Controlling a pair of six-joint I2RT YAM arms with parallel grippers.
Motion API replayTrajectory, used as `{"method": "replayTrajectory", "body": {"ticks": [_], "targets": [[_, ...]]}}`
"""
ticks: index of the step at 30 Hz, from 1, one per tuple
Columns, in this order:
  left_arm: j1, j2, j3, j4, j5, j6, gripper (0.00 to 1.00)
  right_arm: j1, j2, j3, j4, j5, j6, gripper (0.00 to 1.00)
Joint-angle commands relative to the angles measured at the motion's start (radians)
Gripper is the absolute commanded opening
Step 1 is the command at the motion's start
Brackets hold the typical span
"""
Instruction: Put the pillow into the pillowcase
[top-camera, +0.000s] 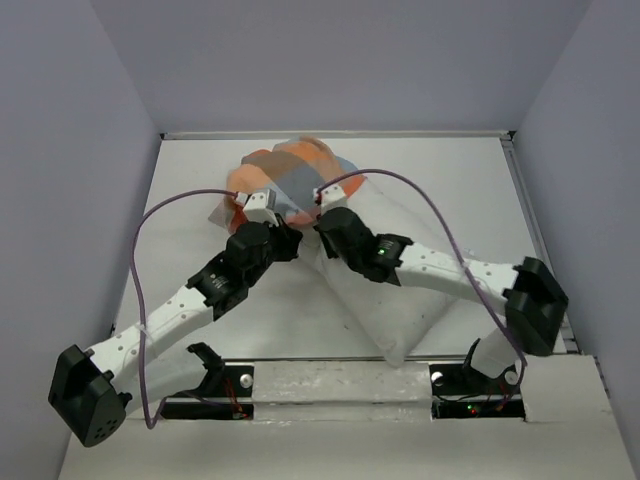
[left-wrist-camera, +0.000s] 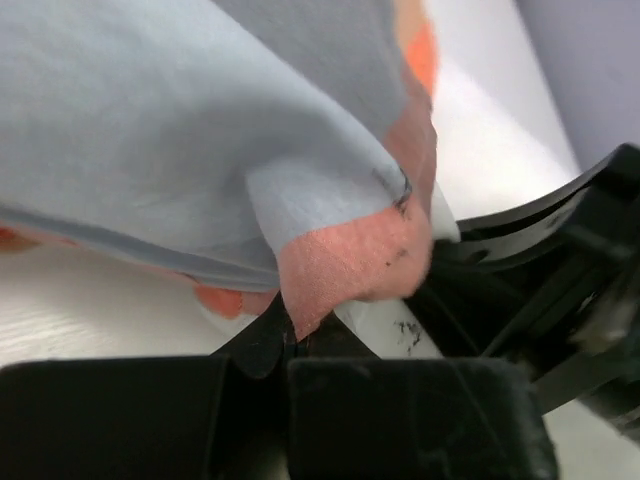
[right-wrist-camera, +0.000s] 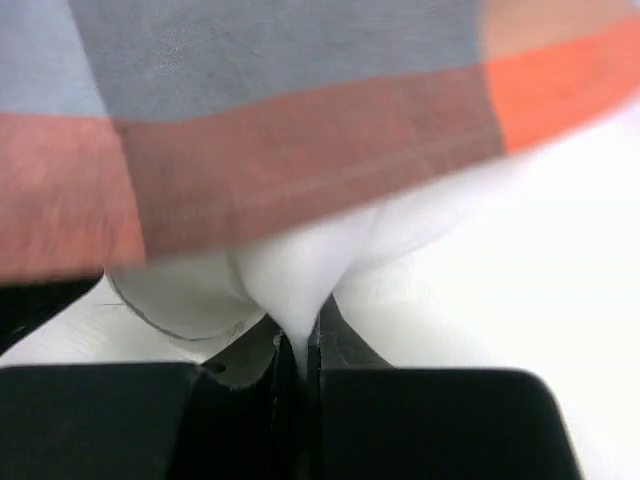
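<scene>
**Both hands pinching fabric at the pillowcase mouth**

The thin checked orange, peach and light blue fabric pillowcase (top-camera: 290, 172) lies bunched at the far middle of the white desk (top-camera: 470, 190). It covers the far end of the plump plain white rectangular pillow (top-camera: 400, 310), which stretches toward the near right. The left hand (left-wrist-camera: 290, 345) is clenched on a peach corner of the pillowcase. The right hand (right-wrist-camera: 298, 345) is pinched on a fold of the white pillow just below the checked edge. The 2 hands sit close together.

No legible text or markings anywhere
</scene>
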Motion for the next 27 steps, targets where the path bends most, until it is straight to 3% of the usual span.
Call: {"method": "replayTrajectory", "body": {"ticks": [1,3,6,9,12,14,18,22,27], "targets": [[-0.048,0.062,0.239,0.140,0.296,0.014,0.00,-0.036,-0.347,-0.127,0.367,0.024,0.109,0.00],[-0.056,0.128,0.315,0.121,0.331,0.040,0.00,-0.036,-0.554,-0.240,0.521,0.047,0.077,0.00],[-0.062,0.219,0.404,0.094,0.373,0.063,0.00,-0.036,-0.683,-0.285,0.572,0.019,0.060,0.00],[-0.125,0.289,0.692,-0.036,0.378,0.134,0.00,-0.036,-0.594,-0.243,0.515,-0.012,0.083,0.00],[-0.223,0.267,0.774,-0.091,0.396,0.129,0.00,-0.025,-0.362,-0.191,0.515,0.014,0.147,0.00],[-0.272,0.193,0.715,-0.061,0.404,0.074,0.00,-0.042,-0.258,-0.166,0.515,0.032,0.194,0.00],[-0.289,0.084,0.523,-0.010,0.410,0.007,0.00,-0.174,-0.256,-0.192,0.544,-0.051,0.309,0.00],[-0.289,-0.023,0.316,0.002,0.321,-0.056,0.00,-0.216,-0.390,-0.230,0.561,0.020,0.271,0.00],[-0.285,-0.048,0.280,-0.079,0.180,-0.030,0.00,-0.216,-0.619,-0.325,0.601,-0.018,0.259,0.00]]}}
